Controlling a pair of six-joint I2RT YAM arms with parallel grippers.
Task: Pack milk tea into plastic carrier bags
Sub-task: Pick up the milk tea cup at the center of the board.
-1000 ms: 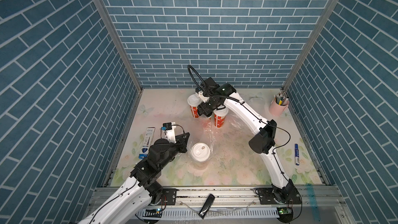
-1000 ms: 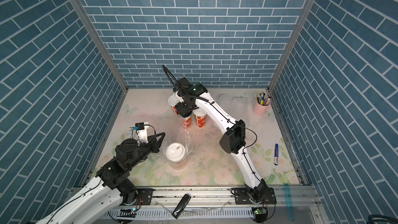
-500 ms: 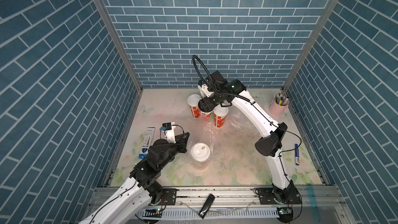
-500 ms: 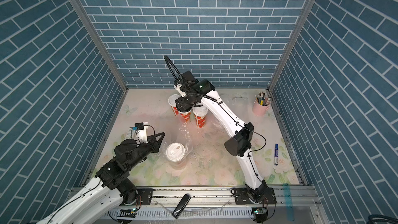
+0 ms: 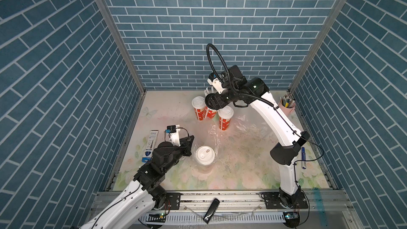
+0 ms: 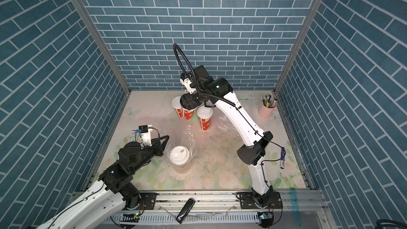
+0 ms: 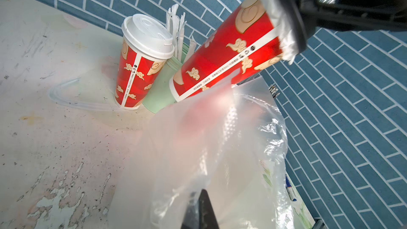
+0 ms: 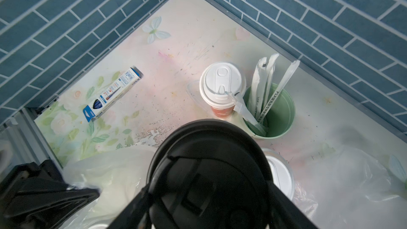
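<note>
At the back of the surface (image 5: 242,150), the right gripper (image 5: 213,104) has risen, clamped on the black lid of a milk tea cup (image 7: 226,56) that now hangs tilted beside two white-lidded cups (image 5: 198,104). Nearer the front, the left gripper (image 5: 189,143) stays pinched shut on the carrier bag (image 5: 214,135), which holds a fourth cup (image 5: 205,155). The lifted cup probably goes there next.

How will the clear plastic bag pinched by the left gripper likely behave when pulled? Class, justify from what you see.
Probably floppy: the plastic bag is thin crinkled film sagging in folds from the left gripper. Likely very light, so its mouth may collapse rather than stay open. Its glossy surface suggests it could slip from a loose pinch.
</note>
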